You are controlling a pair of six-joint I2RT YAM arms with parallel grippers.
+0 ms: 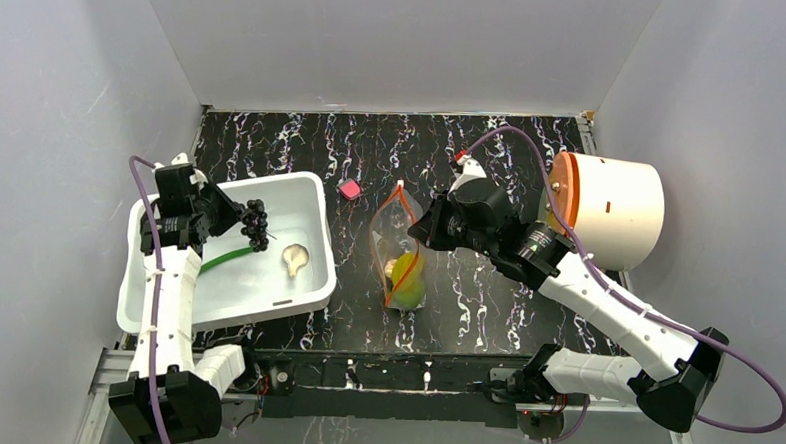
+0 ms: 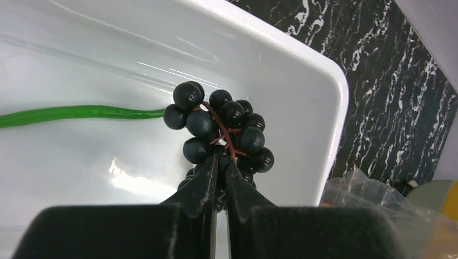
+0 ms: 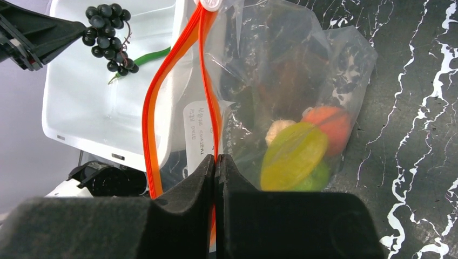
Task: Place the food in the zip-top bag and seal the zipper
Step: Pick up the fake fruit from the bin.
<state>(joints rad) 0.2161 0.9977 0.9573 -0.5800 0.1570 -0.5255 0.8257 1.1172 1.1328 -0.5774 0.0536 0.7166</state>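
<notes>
My left gripper [image 2: 221, 159] is shut on the stem of a bunch of dark toy grapes [image 2: 221, 129], held above the white bin [image 2: 324, 86]. A long green pod [image 2: 81, 113] and a beige mushroom [image 1: 294, 259] lie in the bin. The clear zip-top bag [image 3: 286, 65] stands right of the bin, its mouth parted. My right gripper [image 3: 216, 157] is shut on one orange-red strip of the zipper [image 3: 156, 102]. Inside the bag are an orange ball [image 3: 332, 121], a yellow piece [image 3: 294, 156], a green ball [image 3: 318, 178] and a beige piece [image 3: 278, 128].
A small pink block [image 1: 349, 189] lies on the black marbled table behind the bag. A large white cylinder with an orange face [image 1: 610, 209] stands at the back right. Grey walls close in both sides.
</notes>
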